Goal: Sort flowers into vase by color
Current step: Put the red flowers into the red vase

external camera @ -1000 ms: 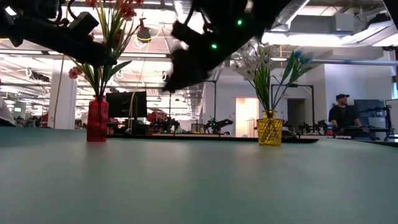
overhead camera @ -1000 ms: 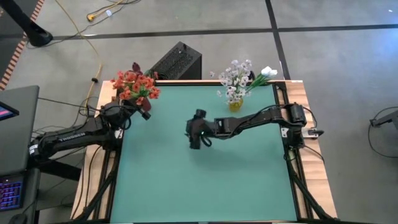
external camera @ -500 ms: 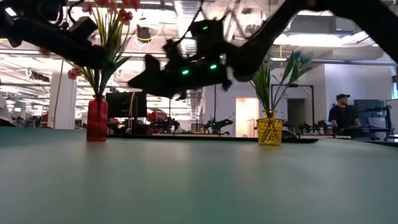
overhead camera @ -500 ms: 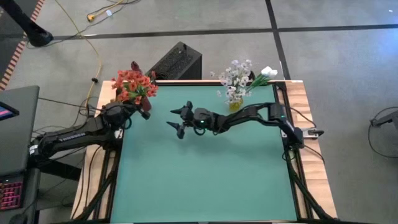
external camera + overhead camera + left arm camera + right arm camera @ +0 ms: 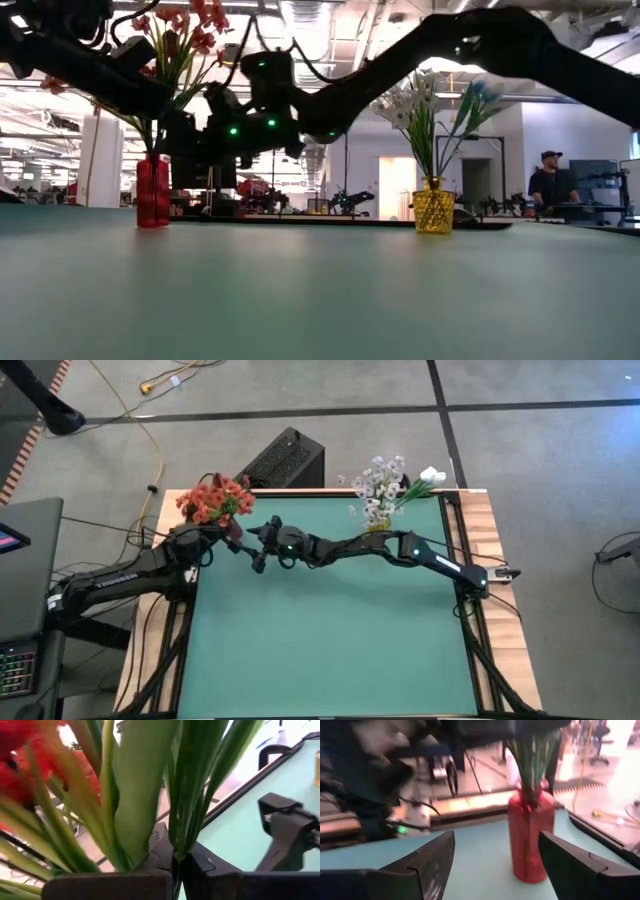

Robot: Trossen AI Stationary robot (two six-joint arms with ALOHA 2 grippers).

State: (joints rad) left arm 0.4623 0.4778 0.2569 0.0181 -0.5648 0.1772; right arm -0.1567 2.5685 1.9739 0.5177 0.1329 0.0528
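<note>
A red vase [image 5: 531, 840] stands at the table's far left corner [image 5: 153, 190], and the red-orange flowers [image 5: 213, 500] stand in it on green stems. My left gripper [image 5: 228, 538] is shut on those stems above the vase's mouth. My right gripper [image 5: 255, 545], reached across from the right, hangs open and level just right of the red vase. In the right wrist view its two fingers stand on either side of the vase, short of it. The white flowers [image 5: 380, 485] stand in a yellow vase [image 5: 433, 205] at the far right. My left gripper pinches the green stems and leaves [image 5: 175, 842] of the red-orange flowers between its two shut fingers, well below the blossoms. The fingers come roughly level from the table's left and lie across the stems. The stems stand upright, with their lower ends in the red vase.
A black box [image 5: 285, 460] sits on the floor just beyond the table's far edge. The near half of the green table top [image 5: 330, 650] is bare. A person [image 5: 548, 180] stands in the room far behind the table's right side.
My right gripper has swung from the table's middle toward the far left corner and the red vase. It has kept about the same height, turned from pointing down to level, and stayed open. The red-orange bunch has tipped slightly in my left gripper's hold.
</note>
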